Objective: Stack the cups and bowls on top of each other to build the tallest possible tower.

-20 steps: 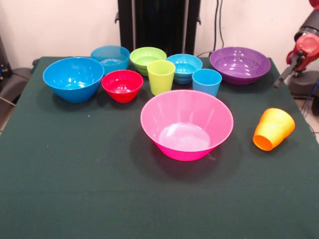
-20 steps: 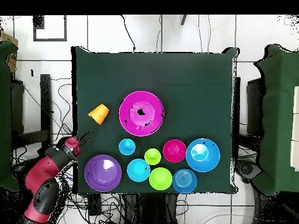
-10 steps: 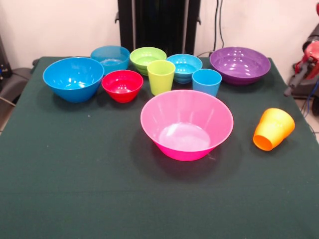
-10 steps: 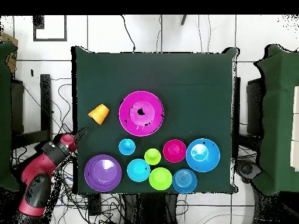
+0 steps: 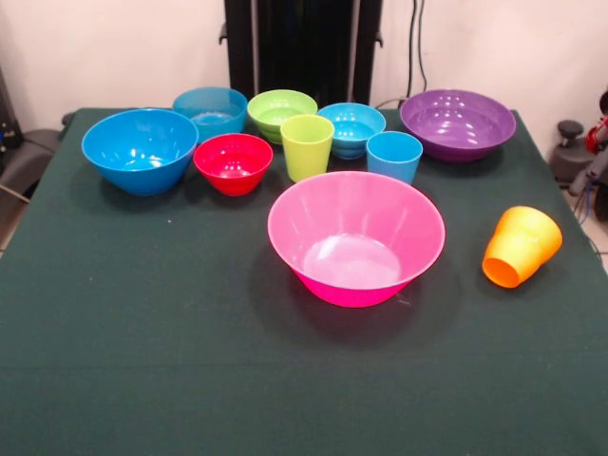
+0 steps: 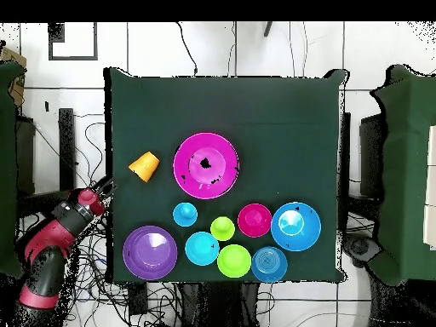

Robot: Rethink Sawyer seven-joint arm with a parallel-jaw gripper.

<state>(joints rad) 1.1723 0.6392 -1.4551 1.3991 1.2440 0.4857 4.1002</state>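
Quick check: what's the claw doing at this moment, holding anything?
Claw: off the table's edge beside the tipped orange cup, holding nothing visible; open.

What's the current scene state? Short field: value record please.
stacked: nothing yet, every piece stands alone
pink bowl: upright, mid-table, empty
orange cup: on its side, apart from the rest
green cup: upright
light blue cup: upright
other bowls: large blue bowl, red bowl, purple bowl, three small ones behind
gripper: off the table's edge near the orange cup, open
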